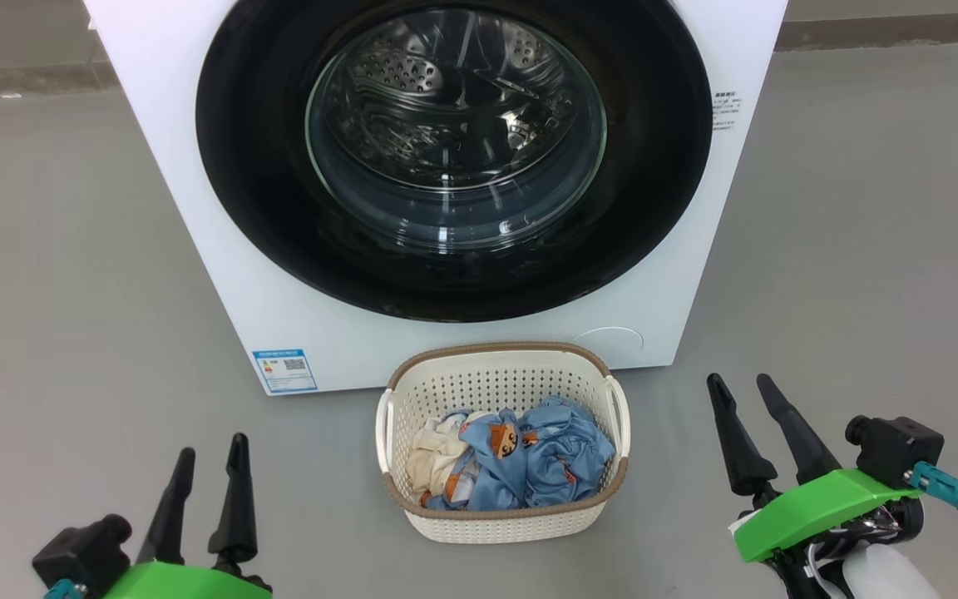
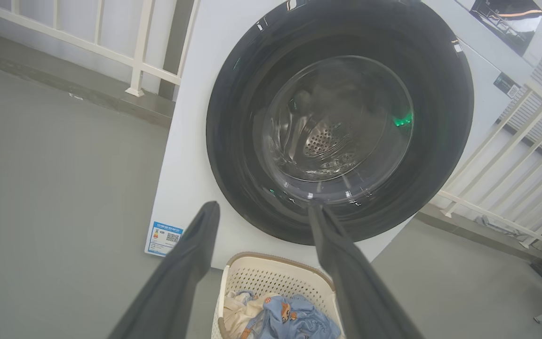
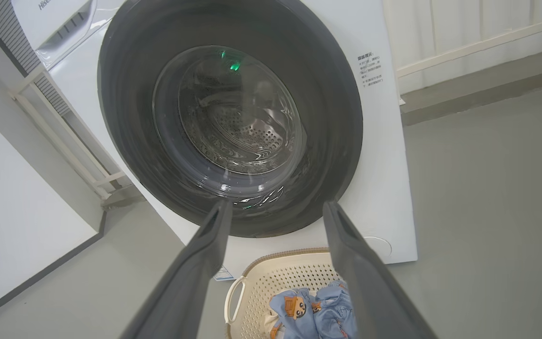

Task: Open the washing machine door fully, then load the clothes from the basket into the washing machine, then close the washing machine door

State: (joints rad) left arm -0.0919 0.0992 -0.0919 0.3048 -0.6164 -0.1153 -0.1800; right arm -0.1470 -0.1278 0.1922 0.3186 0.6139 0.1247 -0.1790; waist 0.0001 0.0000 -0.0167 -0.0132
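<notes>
Head view: washing machine door [image 1: 454,158] shut, top centre; basket [image 1: 500,348] of clothes [image 1: 529,462] on the floor below it; left pincer [image 1: 213,443] and right pincer [image 1: 738,378] in the lower corners, fingers apart, empty.

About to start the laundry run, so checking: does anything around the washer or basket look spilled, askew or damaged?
Nothing stands out. The washing machine door looks shut, the basket stands upright before it, and the clothes lie inside it.
</notes>
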